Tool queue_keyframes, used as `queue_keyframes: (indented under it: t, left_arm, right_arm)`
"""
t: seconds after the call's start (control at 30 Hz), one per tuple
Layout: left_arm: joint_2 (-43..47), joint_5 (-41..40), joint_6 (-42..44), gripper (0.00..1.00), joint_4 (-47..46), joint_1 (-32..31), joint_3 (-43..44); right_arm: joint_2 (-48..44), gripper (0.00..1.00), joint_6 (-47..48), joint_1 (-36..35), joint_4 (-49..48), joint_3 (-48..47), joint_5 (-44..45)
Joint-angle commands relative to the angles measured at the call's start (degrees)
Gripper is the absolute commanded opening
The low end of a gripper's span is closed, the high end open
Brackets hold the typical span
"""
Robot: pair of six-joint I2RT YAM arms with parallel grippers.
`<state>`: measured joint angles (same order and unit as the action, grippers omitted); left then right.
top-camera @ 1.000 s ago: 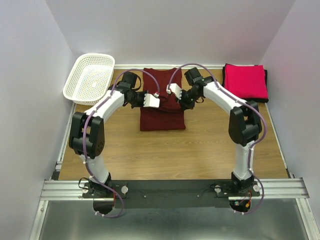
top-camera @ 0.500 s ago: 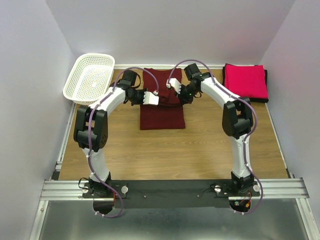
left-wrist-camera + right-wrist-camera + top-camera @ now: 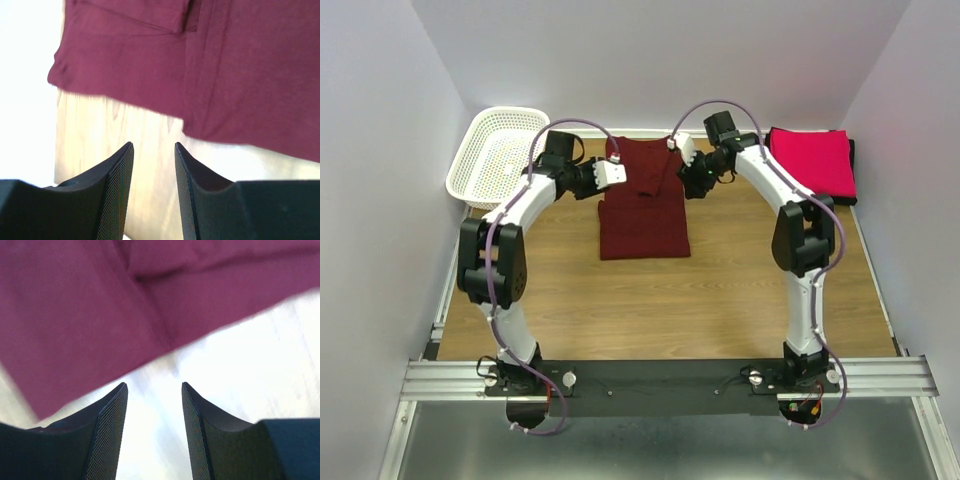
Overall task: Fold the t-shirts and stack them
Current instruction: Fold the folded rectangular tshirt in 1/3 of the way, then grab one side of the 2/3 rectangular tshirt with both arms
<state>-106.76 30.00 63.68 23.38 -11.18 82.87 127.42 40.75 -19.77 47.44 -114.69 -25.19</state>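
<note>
Tabletop — black t-shirt mostly hidden

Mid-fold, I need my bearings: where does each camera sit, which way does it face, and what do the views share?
Top external: above and behind the arm bases, looking down on the table; shows both arms, left gripper and right gripper flanking the far end of the maroon t-shirt.
Left wrist: on that wrist, looking past its own open fingers at the shirt's edge and wood.
Right wrist: likewise, past its open fingers at a shirt edge and table.
Shared: all three see the maroon t-shirt.
</note>
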Motion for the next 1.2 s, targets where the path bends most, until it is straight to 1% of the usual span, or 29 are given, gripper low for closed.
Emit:
queue_keyframes:
  t: [0.0, 0.07, 0.1, 0.13, 0.2, 0.23, 0.27, 0.33, 0.43, 0.47, 0.53, 0.57, 0.63, 0.7, 0.73, 0.93, 1.07, 1.13, 1.17]
  left_arm:
    - [7.4, 5.1, -10.4, 0.47, 0.9, 1.4, -5.7]
    - [9.4, 7.0, -13.7, 0.47, 1.6, 1.6, -8.4]
    - [9.8, 7.7, -17.0, 0.47, 2.1, 1.6, -10.6]
    - [10.6, 9.9, -18.3, 0.47, 2.9, 1.8, -11.7]
    - [11.7, 12.2, -19.2, 0.47, 4.1, 2.0, -14.8]
    - [13.6, 12.8, -19.0, 0.47, 3.9, 2.0, -17.7]
    - [14.6, 12.9, -18.7, 0.48, 3.3, 2.0, -17.7]
    - [16.1, 12.2, -18.8, 0.48, 1.2, 2.0, -21.4]
    - [14.0, 11.2, -18.2, 0.48, 1.8, 1.9, -21.4]
    - [12.3, 11.7, -18.9, 0.48, 1.8, 1.9, -20.9]
    - [10.4, 12.9, -20.3, 0.46, 2.2, 1.9, -18.7]
    - [8.3, 15.6, -21.5, 0.46, 2.8, 1.9, -17.8]
    - [6.3, 20.4, -23.4, 0.45, 4.0, 1.9, -15.9]
    - [3.1, 23.3, -26.3, 0.44, 4.0, 1.8, -15.4]
    - [0.9, 24.8, -27.9, 0.44, 2.9, 1.8, -15.3]
    - [-5.2, 27.3, -39.8, 0.42, -3.9, 1.8, -16.0]
    - [-7.1, 25.8, -42.1, 0.41, -4.6, 1.9, -18.5]
    - [-6.4, 25.4, -41.8, 0.41, -3.3, 2.0, -20.6]
    - [-5.1, 25.9, -39.8, 0.41, -2.5, 2.0, -21.8]
  right_arm:
    - [-8.0, 0.54, -10.3, 0.4, 0.5, 6.0, -4.2]
    - [-9.5, 0.53, -13.5, 0.4, 0.5, 8.2, -5.2]
    - [-9.7, 0.52, -16.3, 0.5, 0.5, 10.2, -6.5]
    - [-10.0, 0.52, -17.6, 0.4, 0.5, 11.1, -7.3]
    - [-10.3, 0.52, -20.0, 0.4, 0.6, 12.8, -9.8]
    - [-10.5, 0.52, -21.3, 0.4, 0.5, 15.2, -10.7]
    - [-10.5, 0.52, -21.9, 0.4, 0.5, 16.1, -10.8]
    - [-10.0, 0.48, -24.4, 0.4, -0.1, 18.3, -11.5]
    - [-9.0, 0.45, -28.4, 0.3, -3.6, 20.4, -13.5]
    - [-8.6, 0.42, -29.5, 0.3, -4.5, 21.1, -13.6]
    - [-6.8, 0.40, -31.9, 0.3, -5.7, 21.1, -14.6]
    - [-6.2, 0.37, -32.6, 0.3, -6.0, 21.2, -15.0]
    - [-4.6, 0.35, -34.4, 0.3, -6.6, 21.8, -17.2]
    - [-3.5, 0.35, -36.1, 0.3, -7.3, 23.4, -18.0]
    - [-2.2, 0.34, -36.3, 0.3, -7.8, 23.9, -17.8]
    - [0.7, 0.32, -36.2, 0.9, -8.6, 28.4, -13.9]
    - [0.0, 0.32, -35.1, 1.8, -8.7, 31.3, -11.8]
    - [-1.8, 0.32, -34.3, 2.1, -8.6, 34.0, -11.1]
    - [-2.6, 0.32, -34.0, 2.1, -8.6, 35.2, -10.8]
